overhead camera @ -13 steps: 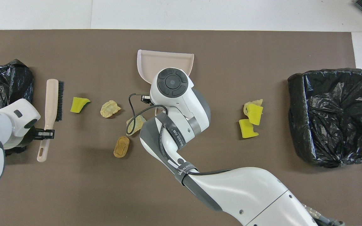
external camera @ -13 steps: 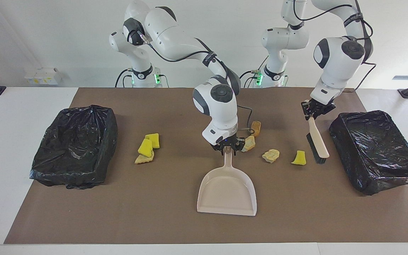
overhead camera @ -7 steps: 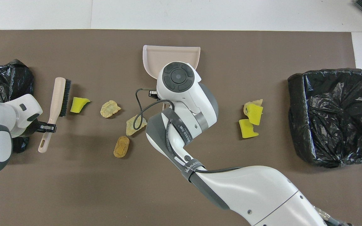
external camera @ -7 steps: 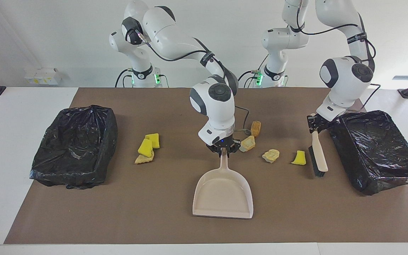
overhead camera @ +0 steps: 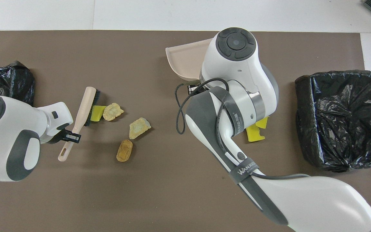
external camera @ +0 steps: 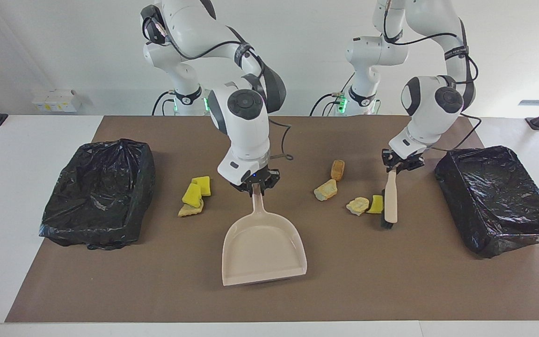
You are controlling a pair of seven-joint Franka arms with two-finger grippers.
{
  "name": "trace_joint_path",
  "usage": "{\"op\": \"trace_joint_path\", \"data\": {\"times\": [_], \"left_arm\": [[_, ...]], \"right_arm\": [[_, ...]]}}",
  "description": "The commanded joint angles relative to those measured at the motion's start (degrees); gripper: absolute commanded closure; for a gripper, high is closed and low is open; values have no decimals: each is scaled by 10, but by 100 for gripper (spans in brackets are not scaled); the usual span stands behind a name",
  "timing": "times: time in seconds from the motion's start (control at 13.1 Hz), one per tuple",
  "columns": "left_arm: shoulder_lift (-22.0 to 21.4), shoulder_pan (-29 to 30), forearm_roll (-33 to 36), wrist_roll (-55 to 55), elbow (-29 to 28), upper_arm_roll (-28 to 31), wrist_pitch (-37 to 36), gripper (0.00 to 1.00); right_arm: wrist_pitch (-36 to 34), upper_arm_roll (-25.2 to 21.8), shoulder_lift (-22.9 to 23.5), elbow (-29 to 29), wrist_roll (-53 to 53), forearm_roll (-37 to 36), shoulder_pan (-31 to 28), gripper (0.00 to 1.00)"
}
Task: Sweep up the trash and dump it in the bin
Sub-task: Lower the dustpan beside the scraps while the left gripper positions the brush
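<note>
Trash lay mid-mat: 3 sponge chunks [external camera: 193,196] toward the right arm's end, 4 [external camera: 344,192] toward the left's. Right gripper [external camera: 256,186] clamped the beige plastic dustpan [external camera: 262,248] handle, mouth ready; left gripper [external camera: 399,164] pinched the beige brush [external camera: 390,201], bristles herding a yellow chunk [external camera: 375,204]

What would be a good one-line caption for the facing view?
Left gripper sweeps the brush against a yellow chunk while right gripper holds the beige dustpan.
</note>
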Motion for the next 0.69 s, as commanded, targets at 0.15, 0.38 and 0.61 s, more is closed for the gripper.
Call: {"op": "trace_joint_path", "data": {"times": [0.15,0.38,0.61], "left_arm": [[-44,-88,-9,-104,-42,7,-21,100],[-49,-87,-10,-129,-6,10,-40,100],[-56,-81,-10,-234,23,11,-89,100]], "right_arm": [[-43,8,-166,-202,-151,-6,2,100],[-20,10,-222,-305,-292,5,6,100],[48,10,-269,-397,-436,16,24,100]]}}
